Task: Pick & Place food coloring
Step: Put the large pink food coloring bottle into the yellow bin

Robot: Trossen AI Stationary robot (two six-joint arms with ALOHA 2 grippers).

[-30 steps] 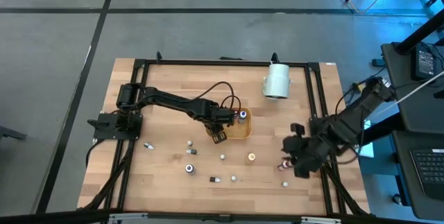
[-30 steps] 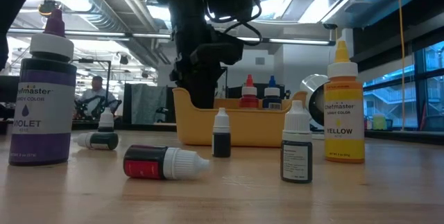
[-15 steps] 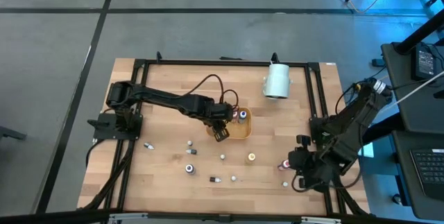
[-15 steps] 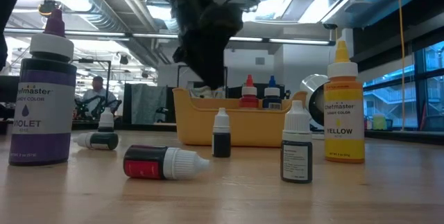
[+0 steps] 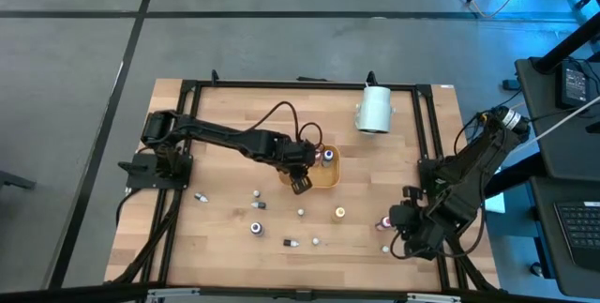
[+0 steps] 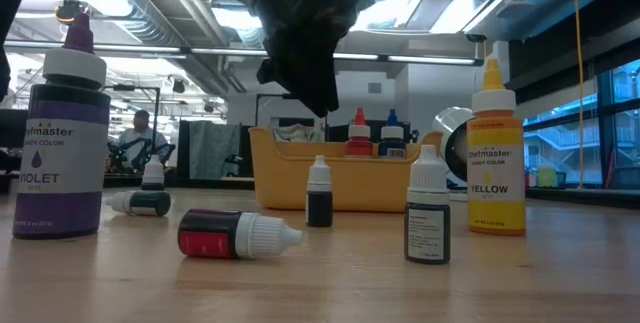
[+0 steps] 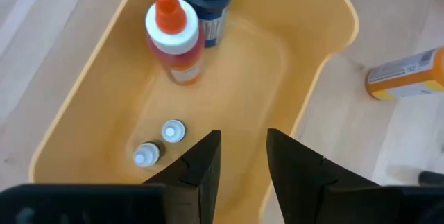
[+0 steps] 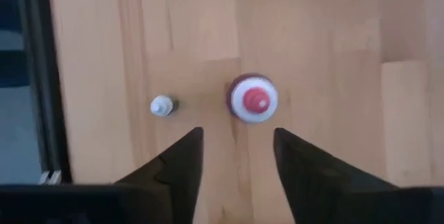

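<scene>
On the near table edge, low view: "Chefmaster … VIOLET" on the big purple bottle [image 6: 65,138], "Chefmaster … YELLOW" on the yellow bottle [image 6: 495,158]. Between them, small food coloring bottles, one red-labelled lying on its side [image 6: 238,234], two dark ones upright [image 6: 318,194] [image 6: 428,211]. Behind, orange tray [image 6: 340,181] with red- and blue-capped bottles. Left gripper [image 7: 241,156] over the tray, jaws apart, empty. Right gripper [image 8: 232,156] near the table's right rail, jaws spread, above a pink-capped bottle [image 8: 252,99] and a tiny white-capped vial [image 8: 161,105]. White cylinder [image 5: 374,110] well apart.
</scene>
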